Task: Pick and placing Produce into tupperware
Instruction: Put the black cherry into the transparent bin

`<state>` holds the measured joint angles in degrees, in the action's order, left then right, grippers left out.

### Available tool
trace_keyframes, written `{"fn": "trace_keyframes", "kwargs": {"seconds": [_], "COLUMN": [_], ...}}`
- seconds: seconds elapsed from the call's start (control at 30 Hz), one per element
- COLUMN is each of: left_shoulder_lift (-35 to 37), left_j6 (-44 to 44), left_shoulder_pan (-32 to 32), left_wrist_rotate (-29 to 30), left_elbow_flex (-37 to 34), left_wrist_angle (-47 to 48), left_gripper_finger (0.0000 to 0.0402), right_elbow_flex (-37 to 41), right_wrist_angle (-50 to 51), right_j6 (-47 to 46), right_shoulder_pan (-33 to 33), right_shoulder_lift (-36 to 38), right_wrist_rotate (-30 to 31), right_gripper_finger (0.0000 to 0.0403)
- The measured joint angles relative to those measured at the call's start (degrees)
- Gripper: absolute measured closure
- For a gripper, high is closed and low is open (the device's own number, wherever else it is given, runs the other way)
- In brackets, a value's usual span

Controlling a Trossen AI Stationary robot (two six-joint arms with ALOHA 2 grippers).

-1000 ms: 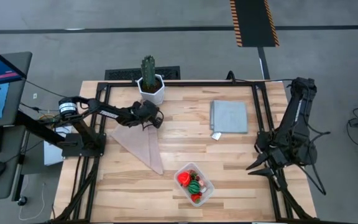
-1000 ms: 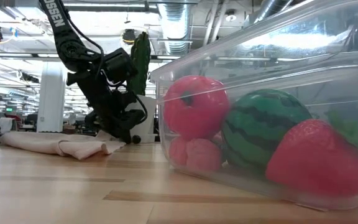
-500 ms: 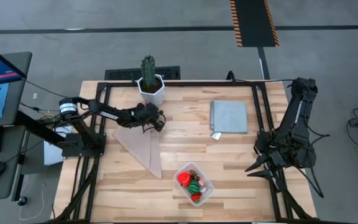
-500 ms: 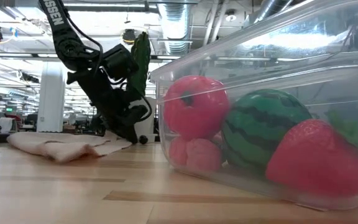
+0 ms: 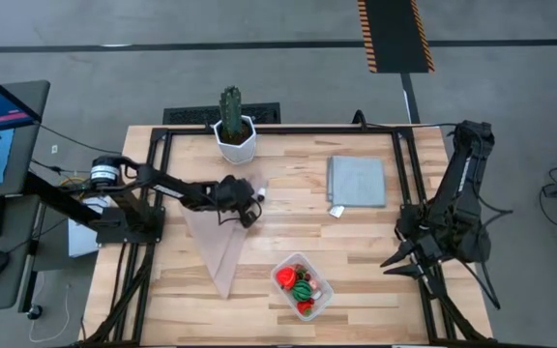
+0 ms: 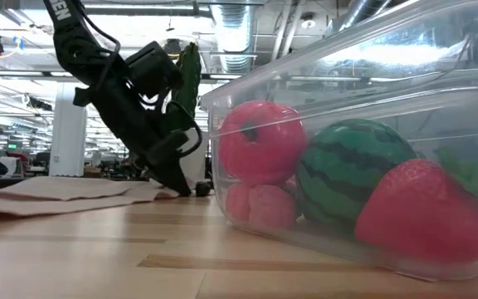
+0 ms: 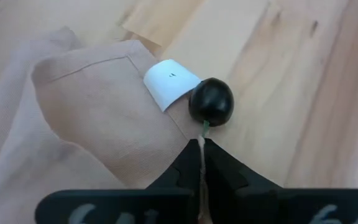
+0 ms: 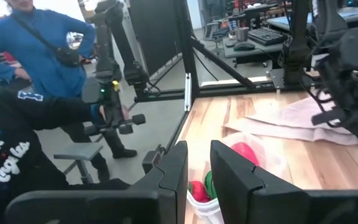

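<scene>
The left hand (image 7: pixel 201 144), clenched on the thin green stem of a small glossy dark berry (image 7: pixel 211 101) beside the beige cloth (image 7: pixel 86 124), is mid-pick; next it likely must carry it to the clear plastic rectangular container (image 5: pixel 324 290).

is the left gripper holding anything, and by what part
The left gripper is shut on the dark berry, pinching its thin green stem and a fold of the beige cloth.
</scene>
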<state>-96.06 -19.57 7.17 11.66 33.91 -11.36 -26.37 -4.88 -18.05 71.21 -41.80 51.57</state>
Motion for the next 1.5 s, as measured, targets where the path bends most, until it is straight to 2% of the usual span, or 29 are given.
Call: {"fn": "trace_keyframes", "kwargs": {"seconds": [0.17, 0.37, 0.5, 0.7, 0.77, 0.93, 1.13, 1.23, 1.37, 1.5], "left_shoulder_lift": [0.0, 0.0, 0.2, 0.5, 0.7, 0.9, 2.5, 5.1, 9.5, 11.9], "left_j6": [-0.5, -0.4, 1.8, 0.3, 0.9, -0.7, -1.5, 1.5, 5.9, 8.5], "left_shoulder_pan": [-2.1, -2.8, -3.8, -4.4, -4.3, -5.0, -5.9, -6.1, -6.1, -6.0], "left_wrist_rotate": [1.4, 3.8, 4.3, 8.3, 7.8, 8.6, 10.1, 10.5, 8.0, 8.7], "left_elbow_flex": [0.0, 0.0, 0.0, 0.1, 0.0, 0.2, 0.3, 0.5, 2.5, 4.4], "left_wrist_angle": [2.7, 4.8, 6.4, 8.9, 9.4, 12.3, 16.2, 16.9, 18.9, 18.9], "left_gripper_finger": [0.0395, 0.0369, 0.0335, 0.0261, 0.0241, 0.0209, 0.0196, 0.0196, 0.0196, 0.0196], "right_elbow_flex": [0.0, 0.0, 0.0, 0.0, 0.0, 0.0, 0.0, 0.0, 0.0, 0.0], "right_wrist_angle": [-0.2, -0.3, -0.3, -0.3, -0.6, -0.9, -0.8, -0.7, -0.9, -0.7], "right_j6": [-0.1, -2.1, -2.3, -3.0, -3.0, -3.0, -3.1, -3.0, -3.2, -3.6], "right_shoulder_pan": [0.0, -0.1, -0.1, -0.1, -0.1, -0.1, -0.1, -0.1, -0.1, -0.1], "right_shoulder_lift": [-1.3, -1.6, -2.3, -2.9, -2.8, -2.9, -3.1, -3.5, -3.5, -3.6], "right_wrist_rotate": [1.6, 2.0, 2.6, 2.8, 2.8, 2.8, 2.8, 2.8, 3.0, 3.0], "right_gripper_finger": [0.031, 0.031, 0.031, 0.031, 0.031, 0.031, 0.031, 0.031, 0.031, 0.031]}}
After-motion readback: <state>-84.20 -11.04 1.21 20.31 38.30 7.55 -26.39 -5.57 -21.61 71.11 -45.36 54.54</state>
